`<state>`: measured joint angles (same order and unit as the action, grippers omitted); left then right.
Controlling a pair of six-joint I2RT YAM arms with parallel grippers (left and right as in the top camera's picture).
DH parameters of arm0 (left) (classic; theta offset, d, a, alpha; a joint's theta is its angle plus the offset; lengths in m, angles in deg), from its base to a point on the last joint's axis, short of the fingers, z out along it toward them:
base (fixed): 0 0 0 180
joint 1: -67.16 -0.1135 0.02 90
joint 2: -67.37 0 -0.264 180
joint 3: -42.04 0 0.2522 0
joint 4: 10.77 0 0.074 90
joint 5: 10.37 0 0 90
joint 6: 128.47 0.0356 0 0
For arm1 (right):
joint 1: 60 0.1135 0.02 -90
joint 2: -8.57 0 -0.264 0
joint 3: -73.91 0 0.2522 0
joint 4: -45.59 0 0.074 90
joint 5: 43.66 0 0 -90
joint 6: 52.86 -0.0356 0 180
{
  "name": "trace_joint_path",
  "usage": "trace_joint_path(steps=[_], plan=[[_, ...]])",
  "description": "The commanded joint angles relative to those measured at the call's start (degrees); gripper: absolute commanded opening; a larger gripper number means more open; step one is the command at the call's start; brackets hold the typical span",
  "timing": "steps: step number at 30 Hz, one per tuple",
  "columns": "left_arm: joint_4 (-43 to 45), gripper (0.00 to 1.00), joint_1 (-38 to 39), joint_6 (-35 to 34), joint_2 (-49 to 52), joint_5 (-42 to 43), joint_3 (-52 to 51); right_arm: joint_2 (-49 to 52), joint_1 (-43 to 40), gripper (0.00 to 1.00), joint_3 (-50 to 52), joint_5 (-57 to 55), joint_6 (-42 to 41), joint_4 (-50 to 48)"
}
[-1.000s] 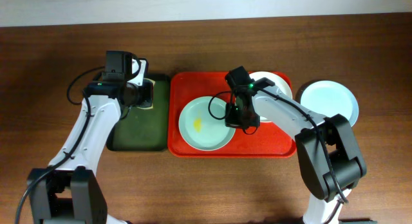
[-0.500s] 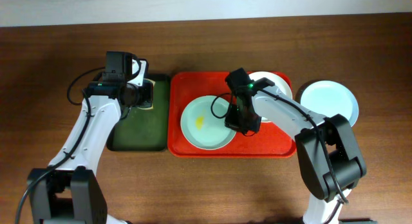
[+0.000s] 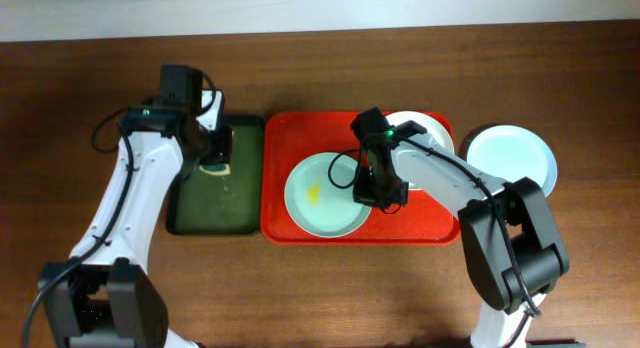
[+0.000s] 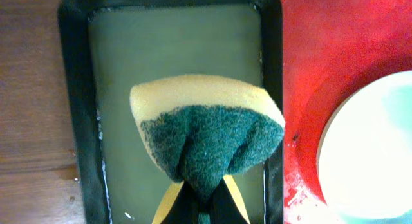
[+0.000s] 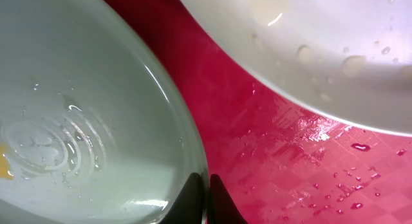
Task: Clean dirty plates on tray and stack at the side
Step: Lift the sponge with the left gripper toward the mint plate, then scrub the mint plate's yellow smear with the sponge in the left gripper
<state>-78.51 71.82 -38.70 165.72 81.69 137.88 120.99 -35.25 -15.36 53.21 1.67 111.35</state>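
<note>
The pale green plate (image 3: 325,196) lies on the red tray (image 3: 420,224) with a yellow smear at its centre. My right gripper (image 3: 372,194) is shut on that plate's right rim; in the right wrist view the rim of the green plate (image 5: 84,121) sits pinched between the fingers of the gripper (image 5: 207,199). A cream-white plate (image 3: 418,136) rests at the tray's back right, wet with droplets (image 5: 322,44). A pale blue plate (image 3: 510,158) sits on the table right of the tray. My left gripper (image 4: 206,208) is shut on a yellow and green sponge (image 4: 206,130).
A dark green tray (image 3: 205,213) lies left of the red one, and the sponge hangs over its wet floor (image 4: 129,69). Water drops cover the red tray's floor (image 5: 290,159). Brown wooden table (image 3: 320,288) surrounds both trays.
The green plate has slid a little to the right with my right gripper on its rim. My left arm has shifted, carrying the sponge slightly toward the front over the dark green tray.
</note>
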Motion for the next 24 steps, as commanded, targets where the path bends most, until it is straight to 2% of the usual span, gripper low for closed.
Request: trace_joint_path(steps=[1, 6, 13, 15, 17, 24], plan=[[-1.62, 0.0, 0.9, -1.09, 4.52, 0.85, 3.04, -1.44, 0.48, 0.04, 0.35, 1.44, 0.7, -1.84], [-1.49, 0.0, 7.02, -1.09, 6.23, 4.22, 3.04, -1.42, 0.74, 0.04, 0.35, 3.04, -1.49, -4.52], [-0.79, 0.0, 17.4, -8.02, 6.73, 4.2, 2.56, -1.42, 3.43, 0.04, 0.42, -1.4, -4.24, -5.57], [-0.59, 0.0, 18.69, -8.15, 7.3, 4.2, 2.05, -1.42, 3.41, 0.04, 0.74, -1.4, -4.24, -5.62], [-0.39, 0.0, 19.04, -11.74, 8.92, 4.17, 2.05, -1.42, 3.41, 0.04, 1.77, -1.55, -4.22, -6.14], [3.28, 0.0, 19.08, -12.31, 16.41, 4.15, 2.05, -1.42, 3.41, 0.04, 3.63, -1.57, -4.13, -8.17]])
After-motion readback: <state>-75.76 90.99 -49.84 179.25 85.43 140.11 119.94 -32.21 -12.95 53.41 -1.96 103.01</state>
